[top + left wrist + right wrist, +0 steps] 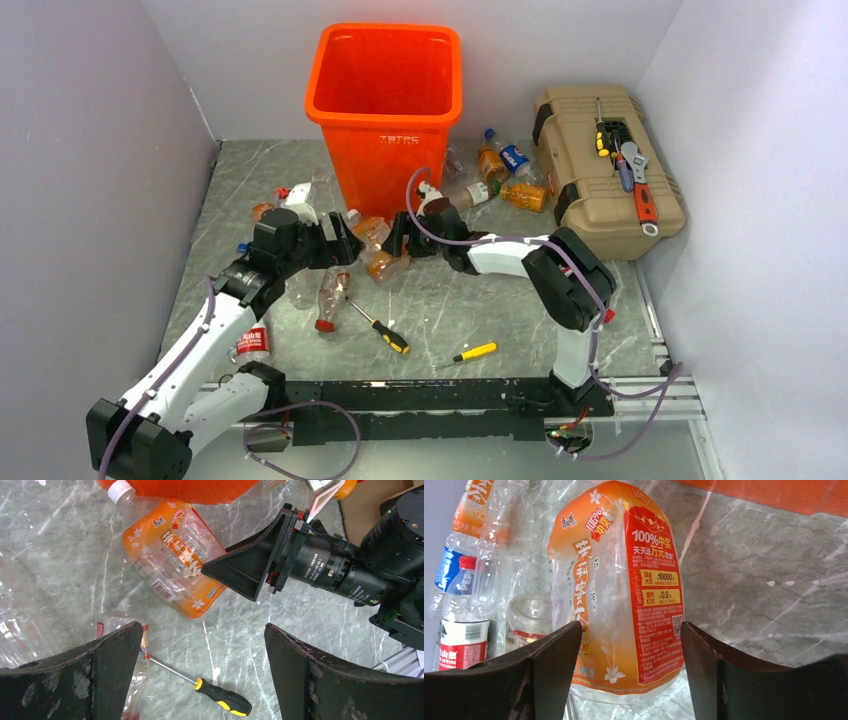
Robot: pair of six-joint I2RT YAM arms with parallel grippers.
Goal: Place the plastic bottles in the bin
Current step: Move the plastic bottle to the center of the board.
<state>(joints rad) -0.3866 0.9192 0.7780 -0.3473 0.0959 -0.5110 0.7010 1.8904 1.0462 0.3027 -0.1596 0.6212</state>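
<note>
Left jaws wide apart above screwdriver (220, 699); right jaws apart astride orange-labelled bottle (624, 595), bin (385, 165) just beyond.

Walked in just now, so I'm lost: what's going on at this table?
The right gripper straddles a clear plastic bottle with an orange label, which lies before the tall orange plastic bin. Whether it pinches yet is unclear. The left gripper hovers open and empty beside it. More plastic bottles lie scattered around, not yet binned.
</note>
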